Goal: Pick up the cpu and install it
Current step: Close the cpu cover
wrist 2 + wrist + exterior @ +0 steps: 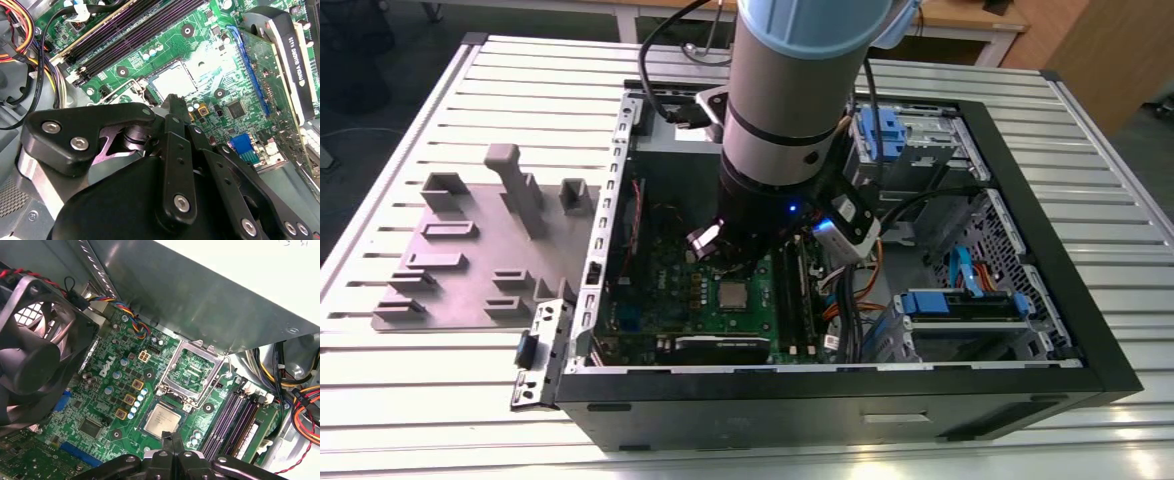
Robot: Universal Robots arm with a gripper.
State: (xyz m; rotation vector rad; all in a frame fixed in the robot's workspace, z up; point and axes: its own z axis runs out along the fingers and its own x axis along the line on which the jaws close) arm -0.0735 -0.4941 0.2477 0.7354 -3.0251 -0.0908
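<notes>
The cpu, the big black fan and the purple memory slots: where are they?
cpu [162, 421]: first wrist view, middle of its silver lid.
fan [30, 352]: first wrist view, on its blades.
memory slots [227, 415]: first wrist view, along one purple slot.

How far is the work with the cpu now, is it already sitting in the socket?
Done: the cpu lies in the motherboard socket, with the socket bracket standing open beside it. In hand: nothing visibly gripped; the pincer sits just above the chip. Left: the bracket is not closed, so the cpu is not locked yet.
</notes>
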